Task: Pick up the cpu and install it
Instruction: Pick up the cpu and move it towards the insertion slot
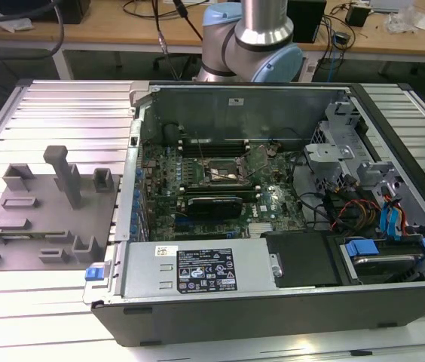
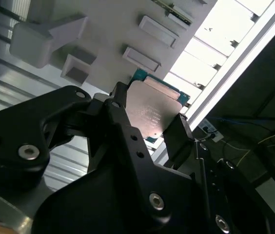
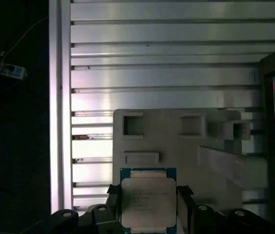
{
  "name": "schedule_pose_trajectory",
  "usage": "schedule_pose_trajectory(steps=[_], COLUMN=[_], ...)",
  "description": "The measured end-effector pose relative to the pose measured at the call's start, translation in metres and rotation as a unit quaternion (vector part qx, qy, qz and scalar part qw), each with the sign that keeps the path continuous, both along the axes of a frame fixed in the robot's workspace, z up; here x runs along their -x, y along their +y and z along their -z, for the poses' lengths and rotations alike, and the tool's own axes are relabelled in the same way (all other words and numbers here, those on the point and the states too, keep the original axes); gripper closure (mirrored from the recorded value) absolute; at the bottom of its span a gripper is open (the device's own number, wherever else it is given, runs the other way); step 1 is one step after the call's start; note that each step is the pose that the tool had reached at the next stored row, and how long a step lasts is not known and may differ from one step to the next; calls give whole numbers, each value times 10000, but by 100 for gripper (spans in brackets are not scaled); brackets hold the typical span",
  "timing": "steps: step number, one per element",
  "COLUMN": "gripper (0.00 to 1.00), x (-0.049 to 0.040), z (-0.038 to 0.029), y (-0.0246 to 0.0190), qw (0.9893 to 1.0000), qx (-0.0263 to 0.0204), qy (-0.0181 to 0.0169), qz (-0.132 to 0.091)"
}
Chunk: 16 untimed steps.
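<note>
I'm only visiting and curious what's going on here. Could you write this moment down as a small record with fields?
Gripper: gripper shut on the chip, one finger on each of two opposite edges
Chip: flat, silver face showing in both wrist views
Behind chip: grey plate on the ribbed table
Computer case: case open, green board exposed, to the exterior view's right of the plate
Installed: not yet

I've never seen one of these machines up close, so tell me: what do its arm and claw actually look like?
The arm is a shiny silver tube joined to rounded grey joints with pale blue caps. The gripper is matt black, built of chunky angular links fastened with silver screws, ending in two flat black fingers.
</note>
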<state>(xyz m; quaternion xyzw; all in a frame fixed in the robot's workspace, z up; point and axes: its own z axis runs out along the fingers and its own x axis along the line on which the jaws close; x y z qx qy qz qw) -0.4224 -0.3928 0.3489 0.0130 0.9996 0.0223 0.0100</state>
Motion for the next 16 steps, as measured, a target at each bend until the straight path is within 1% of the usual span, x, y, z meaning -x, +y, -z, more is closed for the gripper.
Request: schedule_pose_trajectory(steps=[2, 3, 5, 8, 11, 14, 15, 16], gripper=[45, 45, 45, 45, 45, 45, 45, 45], x=[1, 0, 0, 0, 0, 0, 0, 0], z=[-79, -102, -177, -253, -386, -500, -525, -573], y=[9, 11, 18, 26, 39, 48, 50, 53], qw=[10000, 10000, 10000, 10000, 10000, 10000, 10000, 10000], qx=[0, 0, 0, 0, 0, 0, 0, 0], qy=[0, 0, 0, 0, 0, 0, 0, 0], qz=[1, 0, 0, 0, 0, 0, 0, -1])
